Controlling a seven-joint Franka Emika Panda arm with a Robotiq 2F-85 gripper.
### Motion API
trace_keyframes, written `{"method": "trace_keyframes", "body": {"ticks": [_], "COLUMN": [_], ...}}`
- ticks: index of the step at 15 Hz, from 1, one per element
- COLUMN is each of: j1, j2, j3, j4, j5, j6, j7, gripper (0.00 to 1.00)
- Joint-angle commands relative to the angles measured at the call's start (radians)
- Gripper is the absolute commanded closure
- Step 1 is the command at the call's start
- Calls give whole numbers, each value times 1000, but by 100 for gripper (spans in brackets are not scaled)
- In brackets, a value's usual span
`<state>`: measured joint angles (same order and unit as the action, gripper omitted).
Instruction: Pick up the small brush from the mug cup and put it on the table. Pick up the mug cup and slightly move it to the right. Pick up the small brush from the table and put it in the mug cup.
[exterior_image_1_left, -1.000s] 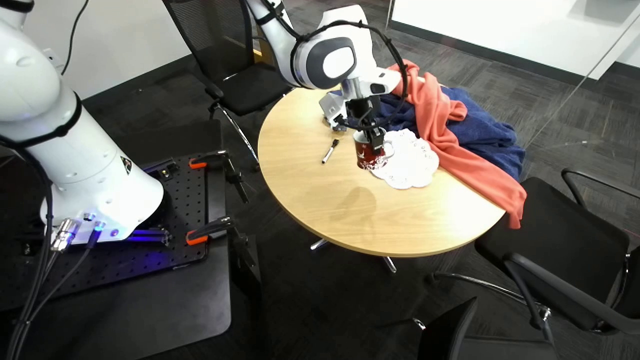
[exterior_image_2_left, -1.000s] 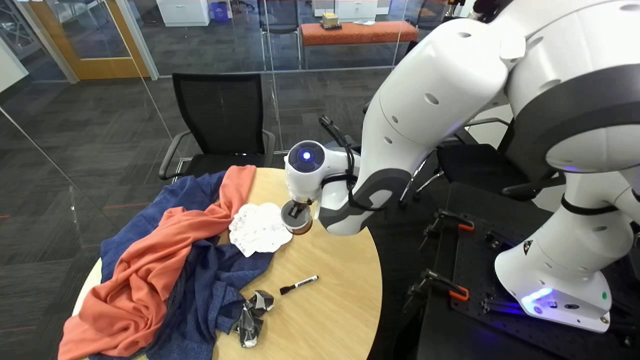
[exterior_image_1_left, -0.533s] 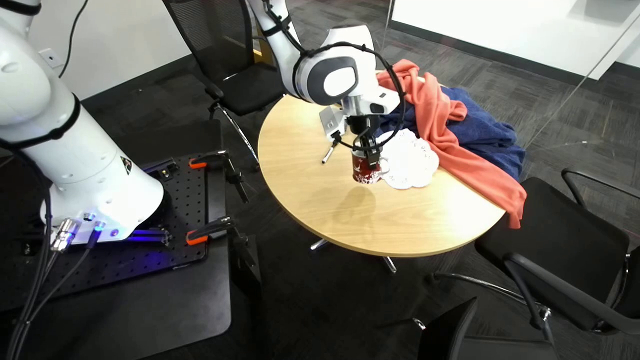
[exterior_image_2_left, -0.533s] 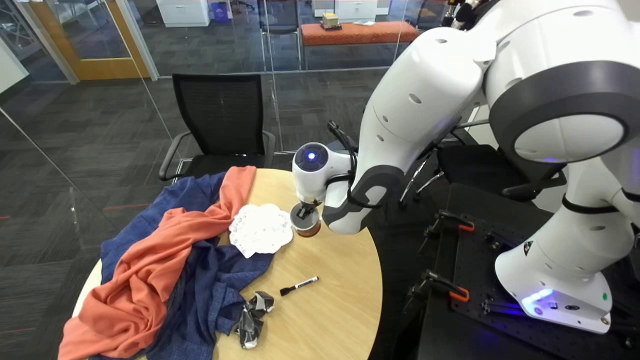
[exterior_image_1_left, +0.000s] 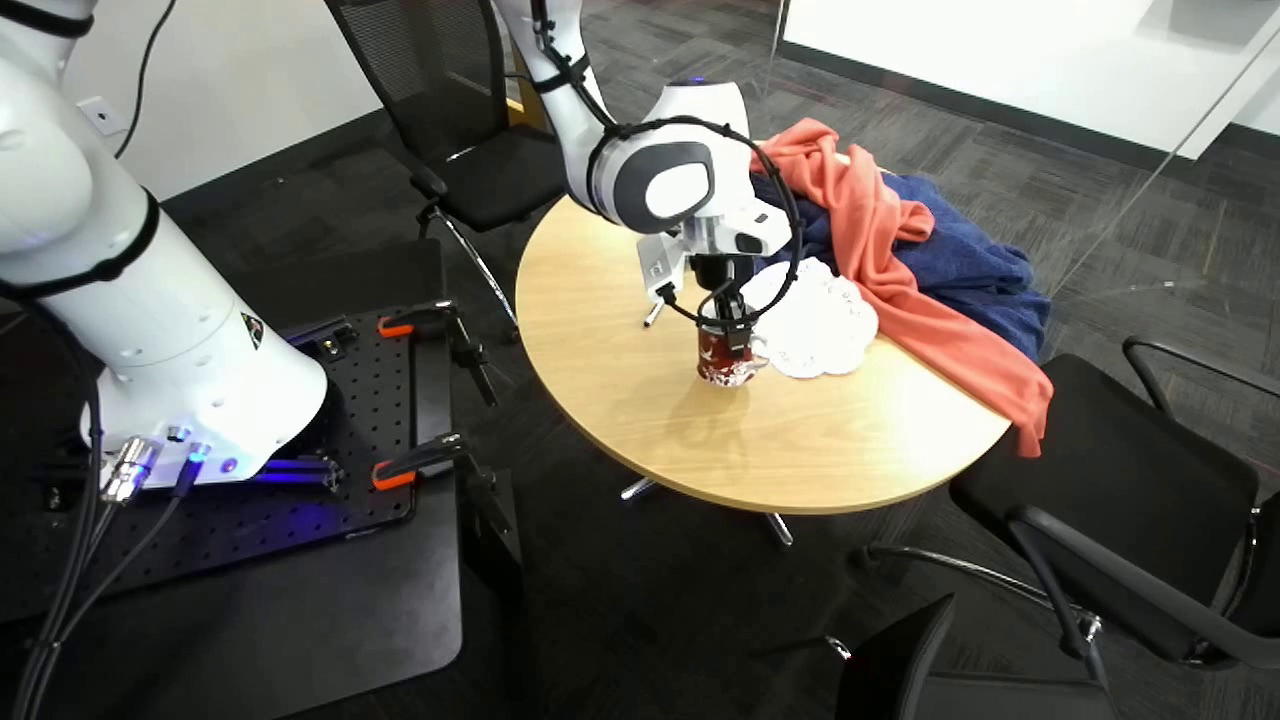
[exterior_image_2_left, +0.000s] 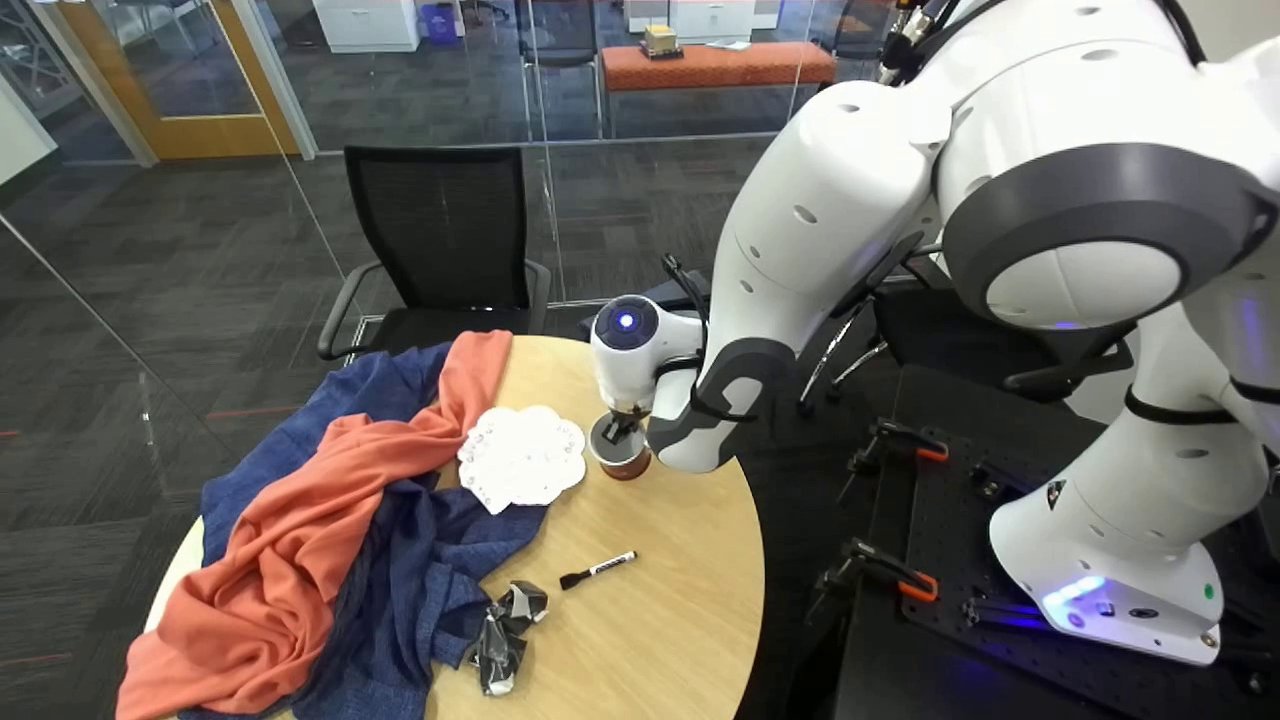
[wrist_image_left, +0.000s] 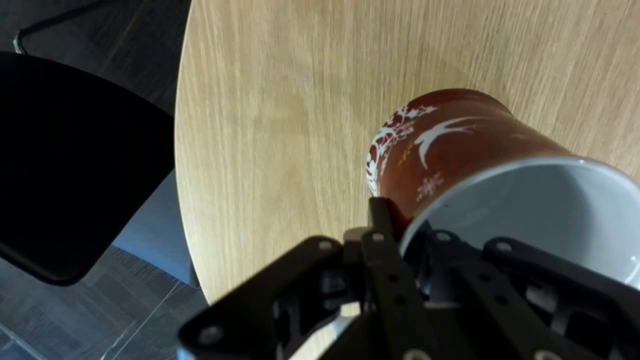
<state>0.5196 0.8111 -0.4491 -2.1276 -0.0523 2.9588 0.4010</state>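
One black two-fingered gripper (wrist_image_left: 403, 226), mine, pinched the dark red ceramic mug (wrist_image_left: 467, 137) by its wall, beside the white scalloped doily (exterior_image_2_left: 522, 457); I noted the slender black-and-white brush (exterior_image_2_left: 600, 569) near that doily.

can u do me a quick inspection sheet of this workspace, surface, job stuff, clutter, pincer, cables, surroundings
Surface: round table with a light wood top.
Job's things: mug cup, dark red and near upright in the grip; whether its base touches the table, cannot tell. Small brush lies on the table, outside the mug cup.
Clutter: white scalloped mat, coral cloth across blue cloth, crumpled dark wrapper.
Grippers: pincer clamped on the mug cup's wall, one finger inside, one outside.
Cables: black cable looping off the arm near the pincer.
Surroundings: black chairs near the table.
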Motion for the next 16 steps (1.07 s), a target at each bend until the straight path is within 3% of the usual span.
{"method": "trace_keyframes", "body": {"ticks": [1, 11, 12, 14, 16], "j1": [-27, -56, -55, -50, -40], "j2": [-1, 29, 32, 38, 37], "j3": [23, 58, 57, 53, 44], "j4": [22, 60, 64, 72, 73], "j5": [16, 18, 17, 16, 16], "j6": [-4, -19, -21, -25, -27], "j7": [14, 7, 7, 9, 17], "gripper": [98, 98, 66, 60, 44]}}
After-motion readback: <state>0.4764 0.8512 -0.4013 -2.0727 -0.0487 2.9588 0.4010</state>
